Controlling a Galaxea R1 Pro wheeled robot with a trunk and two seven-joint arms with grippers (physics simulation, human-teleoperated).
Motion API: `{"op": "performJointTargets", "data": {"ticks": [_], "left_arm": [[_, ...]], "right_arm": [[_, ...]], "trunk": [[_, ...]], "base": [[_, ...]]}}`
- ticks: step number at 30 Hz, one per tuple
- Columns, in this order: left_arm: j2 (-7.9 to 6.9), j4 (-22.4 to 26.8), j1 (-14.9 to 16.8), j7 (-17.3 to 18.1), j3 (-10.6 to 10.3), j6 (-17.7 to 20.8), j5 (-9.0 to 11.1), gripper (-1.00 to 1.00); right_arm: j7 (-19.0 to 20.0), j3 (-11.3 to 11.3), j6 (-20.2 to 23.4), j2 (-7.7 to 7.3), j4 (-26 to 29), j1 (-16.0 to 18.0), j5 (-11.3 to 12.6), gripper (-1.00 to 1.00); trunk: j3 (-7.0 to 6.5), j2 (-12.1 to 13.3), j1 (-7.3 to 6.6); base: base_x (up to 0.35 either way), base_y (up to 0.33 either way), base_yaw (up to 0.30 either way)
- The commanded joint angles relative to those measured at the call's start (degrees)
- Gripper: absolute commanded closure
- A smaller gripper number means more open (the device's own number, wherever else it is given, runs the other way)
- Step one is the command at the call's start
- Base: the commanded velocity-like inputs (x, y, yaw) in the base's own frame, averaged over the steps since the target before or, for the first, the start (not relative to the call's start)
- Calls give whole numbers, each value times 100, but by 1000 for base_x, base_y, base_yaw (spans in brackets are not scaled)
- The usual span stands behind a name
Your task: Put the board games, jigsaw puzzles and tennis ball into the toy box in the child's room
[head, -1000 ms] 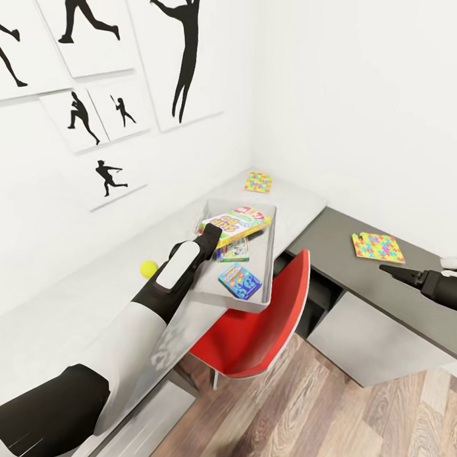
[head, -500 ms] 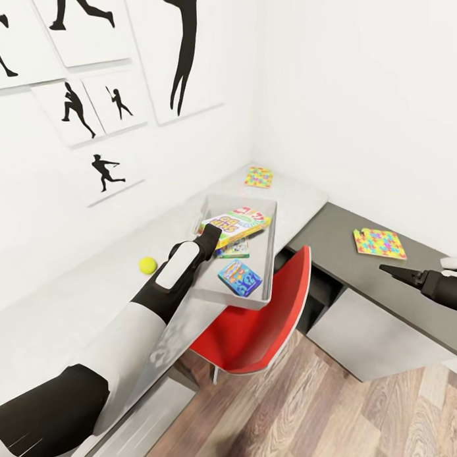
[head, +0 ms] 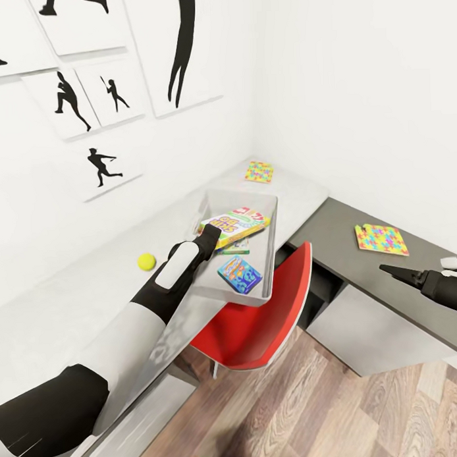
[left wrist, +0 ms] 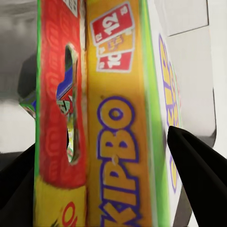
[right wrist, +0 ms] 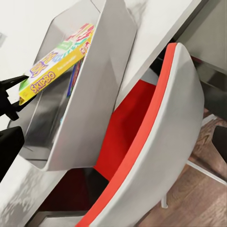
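Observation:
My left gripper (head: 213,233) is shut on one end of the yellow and green Skip-Bo board game (head: 238,225), holding it tilted over the grey toy box (head: 271,245) on the white table. The left wrist view shows that game (left wrist: 118,118) clamped between both black fingers (left wrist: 198,179). Inside the box lie a blue board game (head: 239,273) and another game (head: 234,247) partly under the held one. The tennis ball (head: 146,261) rests on the table left of the box. One jigsaw puzzle (head: 259,171) lies at the far corner, another (head: 381,239) on the dark desk. My right gripper (head: 390,270) hangs open over the desk's front edge.
A red chair (head: 271,312) is tucked under the table right below the toy box, which overhangs the table edge (right wrist: 85,123). The dark desk (head: 334,225) meets the white table at the corner. Wooden floor (head: 314,410) lies open in front.
The head camera has shifted a little, so the wall pictures sit higher and further left. Both arms, the held game and the toy box stand as before.

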State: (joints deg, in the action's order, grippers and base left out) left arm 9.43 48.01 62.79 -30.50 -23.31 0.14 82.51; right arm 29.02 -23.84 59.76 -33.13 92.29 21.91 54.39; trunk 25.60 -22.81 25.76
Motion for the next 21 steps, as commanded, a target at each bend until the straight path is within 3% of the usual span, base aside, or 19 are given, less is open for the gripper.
{"op": "performJointTargets", "data": {"ticks": [1,21], "left_arm": [[-3,7,5,-38,-7,4,8,100],[-18,7,-9,-44,-4,4,3,100]], "right_arm": [[51,-7,24,-1,-1,6,-46,-100],[51,-7,24,-9,-1,6,-43,-100]], "trunk": [[18,-11,3],[167,-11,3]], "base": [[0,0,0],[0,0,0]]}}
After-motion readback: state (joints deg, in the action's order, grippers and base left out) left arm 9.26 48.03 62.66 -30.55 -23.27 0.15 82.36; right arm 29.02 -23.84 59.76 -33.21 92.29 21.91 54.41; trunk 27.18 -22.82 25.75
